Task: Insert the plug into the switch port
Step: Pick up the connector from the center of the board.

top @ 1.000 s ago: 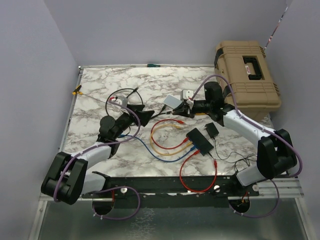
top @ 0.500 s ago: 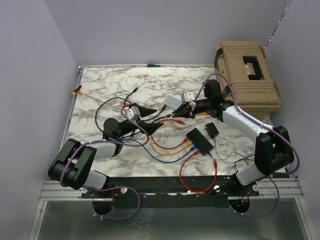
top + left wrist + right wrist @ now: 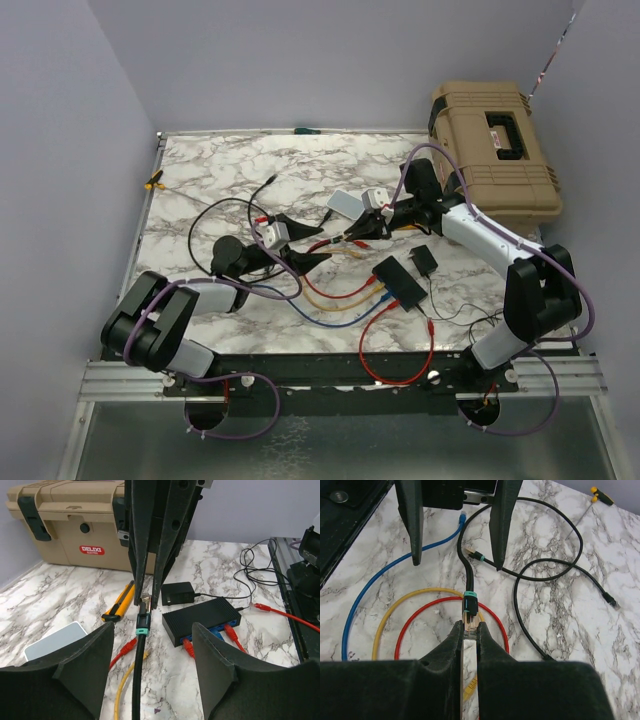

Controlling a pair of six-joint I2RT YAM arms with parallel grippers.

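Plug [image 3: 469,616] pinched in right gripper [image 3: 469,626]; left gripper [image 3: 152,630] gapes wide, its camera alone showing switch [image 3: 202,619] sockets

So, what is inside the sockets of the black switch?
Two red plugs and a blue plug sit in the switch. A finger of the left gripper covers part of the row.

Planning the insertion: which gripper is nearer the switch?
Right. The right gripper, shut on a plug, sits just up-left of the switch in the top view. The left gripper, open, is farther left, facing it.
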